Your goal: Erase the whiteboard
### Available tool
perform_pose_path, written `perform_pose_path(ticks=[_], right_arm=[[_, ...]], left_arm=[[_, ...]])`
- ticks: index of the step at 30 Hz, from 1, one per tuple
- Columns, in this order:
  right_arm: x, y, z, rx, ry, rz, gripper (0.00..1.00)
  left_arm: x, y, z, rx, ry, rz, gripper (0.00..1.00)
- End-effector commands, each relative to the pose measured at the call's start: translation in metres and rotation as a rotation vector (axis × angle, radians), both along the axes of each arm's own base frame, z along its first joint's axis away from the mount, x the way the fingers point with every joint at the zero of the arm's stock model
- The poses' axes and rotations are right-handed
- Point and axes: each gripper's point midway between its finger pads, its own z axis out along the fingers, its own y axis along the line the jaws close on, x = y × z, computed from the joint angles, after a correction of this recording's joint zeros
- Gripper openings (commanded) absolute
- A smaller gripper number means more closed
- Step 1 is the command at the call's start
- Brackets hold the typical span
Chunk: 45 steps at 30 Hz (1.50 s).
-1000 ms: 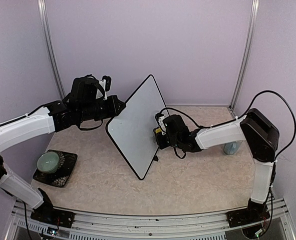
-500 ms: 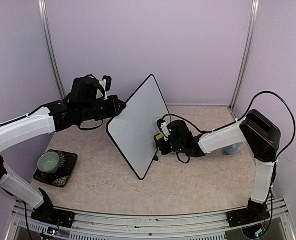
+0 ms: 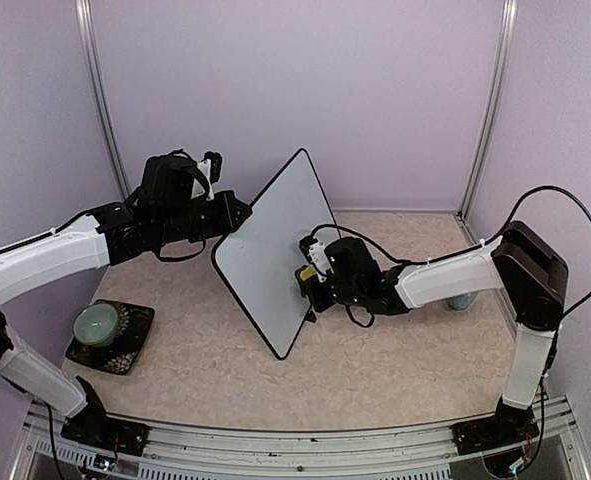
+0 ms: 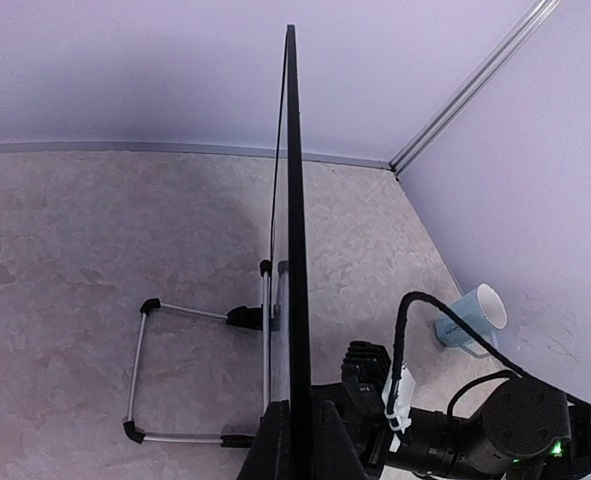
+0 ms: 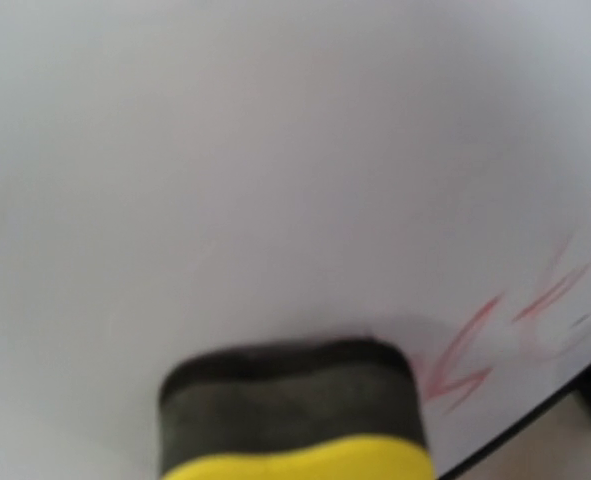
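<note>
Currently mid-wipe. Left gripper clamps the whiteboard by its corner, stood on edge over the desk. Right gripper grasps the eraser, felt pressed to the face. Red scrawl just beside it unwiped; next stroke should probably sweep across that.

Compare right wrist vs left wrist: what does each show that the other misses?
Right wrist only: the board's writing face up close, with red marker strokes left near its lower right edge, and the eraser, dark felt over yellow, at the face just left of them. The image is blurred.

Left wrist only: the board edge-on, the wire stand behind it, a blue cup by the wall, the right arm, and the left gripper clamped on the frame.

Both: the whiteboard itself.
</note>
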Motion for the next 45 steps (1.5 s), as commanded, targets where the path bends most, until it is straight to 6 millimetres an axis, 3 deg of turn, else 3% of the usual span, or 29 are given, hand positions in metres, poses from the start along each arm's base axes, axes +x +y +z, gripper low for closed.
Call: perform_pose_path(ticks=[1,10,22,26,33,45], right_arm=[[0.038,-0.020,0.007,-0.020,-0.004,-0.145,0.00],[0.085,-0.052,0.004,-0.066,0.022,-0.302,0.00],[0.120,-0.064,-0.018,-0.118,0.048,-0.371,0.00],[0.116,-0.051,-0.021,-0.099,0.054,-0.284,0.00],[0.089,-0.028,-0.010,-0.078,0.008,-0.151,0.00],[0.023,0.020,-0.005,-0.102,-0.070,0.028,0.00]], left_arm=[[-0.023,-0.014,-0.023,0.036,0.065,-0.092,0.00],[-0.023,-0.013,-0.025,0.042,0.067,-0.093,0.00],[-0.021,-0.011,-0.026,0.047,0.065,-0.090,0.00],[-0.021,-0.011,-0.026,0.048,0.068,-0.092,0.00],[-0.019,-0.012,-0.026,0.047,0.067,-0.091,0.00],[-0.018,-0.014,-0.026,0.039,0.066,-0.099,0.00]])
